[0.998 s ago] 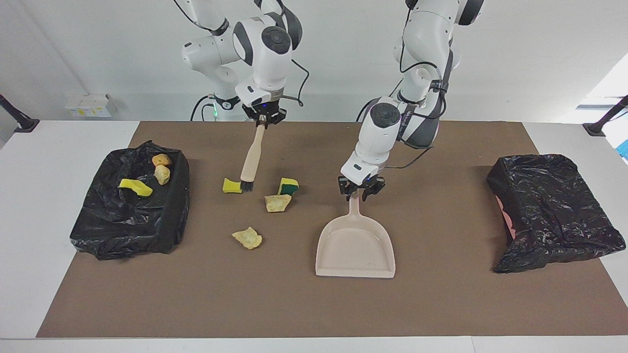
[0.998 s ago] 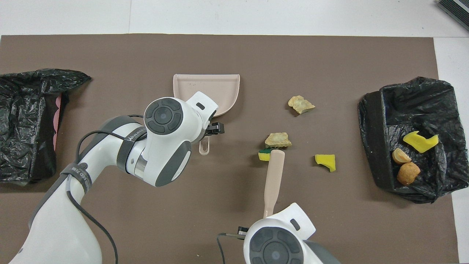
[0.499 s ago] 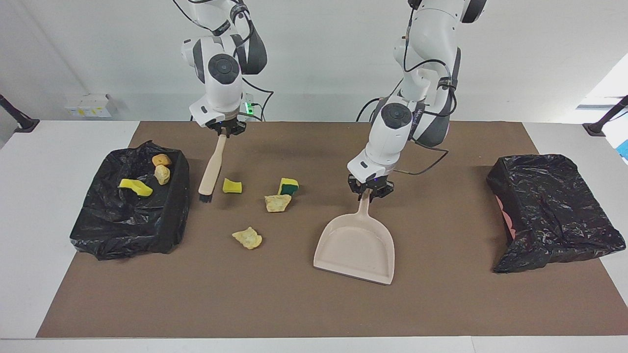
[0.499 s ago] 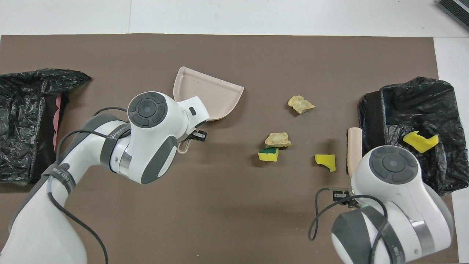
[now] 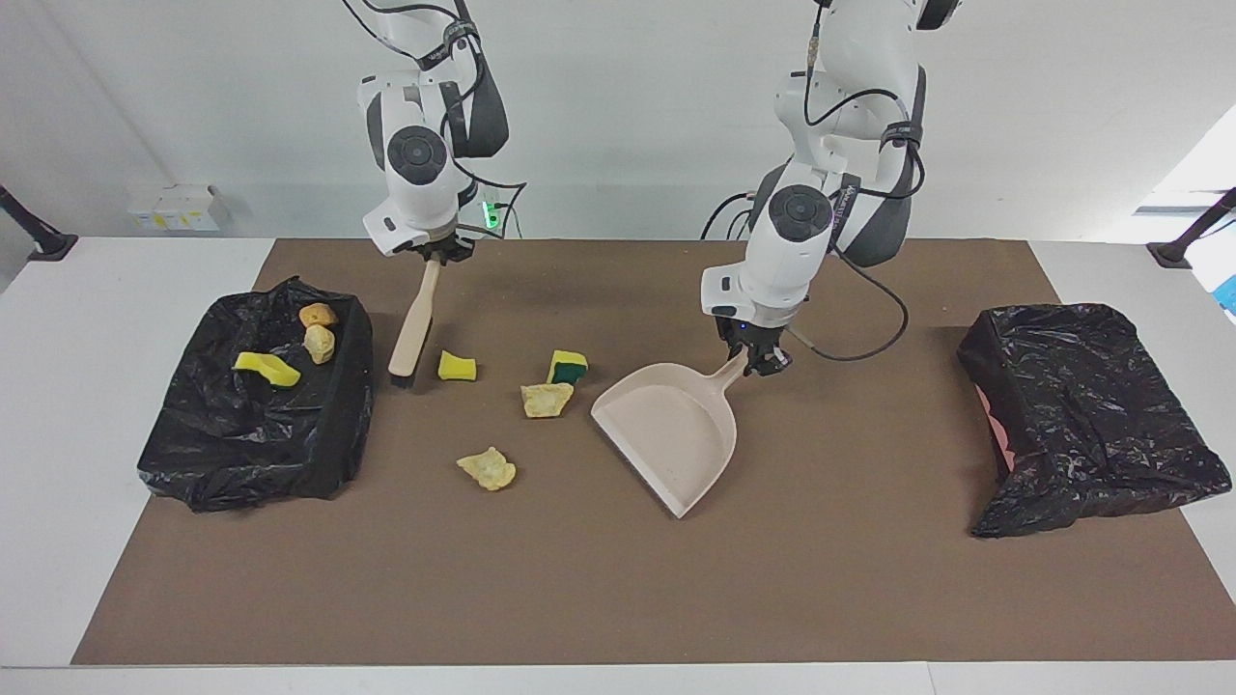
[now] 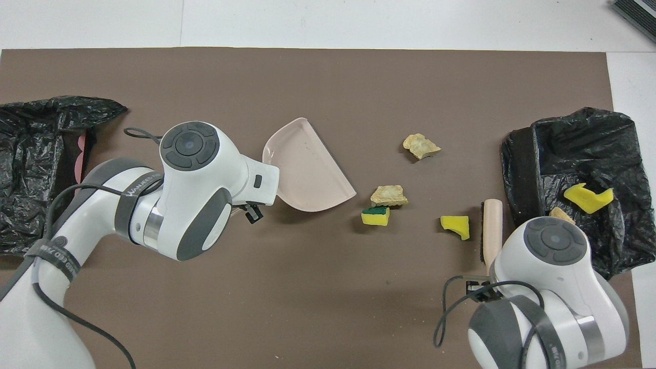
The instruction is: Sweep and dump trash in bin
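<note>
The desk [image 5: 87, 434] is covered by a brown mat [image 5: 599, 598], and everything of the job lies on that mat. At the right arm's end sits a bin lined with a black bag [image 5: 319, 454], its mouth open upward; three scraps already lie in it, a yellow sponge strip [image 5: 266, 368] and two crusty lumps [image 5: 318, 316], so part of the job looks done. A second black-bagged bin [image 5: 1081, 415] stands at the left arm's end, well apart from the work and out of the way.

The dustpan [image 5: 671, 434] is held by its handle in the left gripper [image 5: 758, 359], which pinches it. The pan is turned so its open lip faces the loose scraps, probably to receive them. The brush [image 5: 413, 323] hangs from the right gripper [image 5: 435, 255], pressed shut on the handle's top, bristles down at the mat between the bin and the scraps, likely so a stroke pushes them toward the pan.

Four scraps lie loose between brush and pan: a yellow sponge bit [image 5: 457, 366] just beside the bristles, a yellow-and-green sponge [image 5: 568, 366] touching a tan crust [image 5: 547, 399] close to the pan's lip, and another tan crust [image 5: 488, 468] farther from the robots, off the straight line. That one may need its own stroke.
</note>
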Controlling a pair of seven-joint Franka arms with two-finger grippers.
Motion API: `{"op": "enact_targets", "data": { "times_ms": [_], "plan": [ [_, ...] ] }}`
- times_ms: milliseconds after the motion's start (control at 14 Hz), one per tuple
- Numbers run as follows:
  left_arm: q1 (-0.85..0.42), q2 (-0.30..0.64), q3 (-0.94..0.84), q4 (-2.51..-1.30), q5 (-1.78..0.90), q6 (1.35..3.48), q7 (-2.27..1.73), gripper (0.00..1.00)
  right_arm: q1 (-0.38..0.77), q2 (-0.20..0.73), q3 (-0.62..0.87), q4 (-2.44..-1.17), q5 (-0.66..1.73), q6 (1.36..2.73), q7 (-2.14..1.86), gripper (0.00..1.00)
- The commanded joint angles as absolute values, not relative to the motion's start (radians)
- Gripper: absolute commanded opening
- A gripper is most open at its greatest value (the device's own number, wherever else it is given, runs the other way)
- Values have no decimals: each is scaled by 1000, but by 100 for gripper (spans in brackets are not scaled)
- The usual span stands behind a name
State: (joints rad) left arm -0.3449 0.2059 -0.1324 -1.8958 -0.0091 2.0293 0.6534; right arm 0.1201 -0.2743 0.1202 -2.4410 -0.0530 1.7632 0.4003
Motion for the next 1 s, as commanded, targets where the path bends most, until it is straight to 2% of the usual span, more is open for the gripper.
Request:
{"op": "enact_targets", "data": {
  "times_ms": [0, 285, 570, 927],
  "plan": [
    [-322, 178, -132, -1927, -2, 2040, 964, 0, 156, -230, 126, -2450, -15, 1842, 385, 0],
    [-369, 173, -133, -1931, 60, 2060, 1040, 0, 187, -160, 129, -2381, 14, 1873, 368, 0],
    [-422, 164, -135, -1983, 78, 2095, 931, 0, 280, -26, 130, -2277, 115, 1916, 385, 0],
    [-454, 161, -138, -2003, 77, 2126, 870, 0, 391, 2, 133, -2201, 250, 1910, 394, 0]
  ]
}}
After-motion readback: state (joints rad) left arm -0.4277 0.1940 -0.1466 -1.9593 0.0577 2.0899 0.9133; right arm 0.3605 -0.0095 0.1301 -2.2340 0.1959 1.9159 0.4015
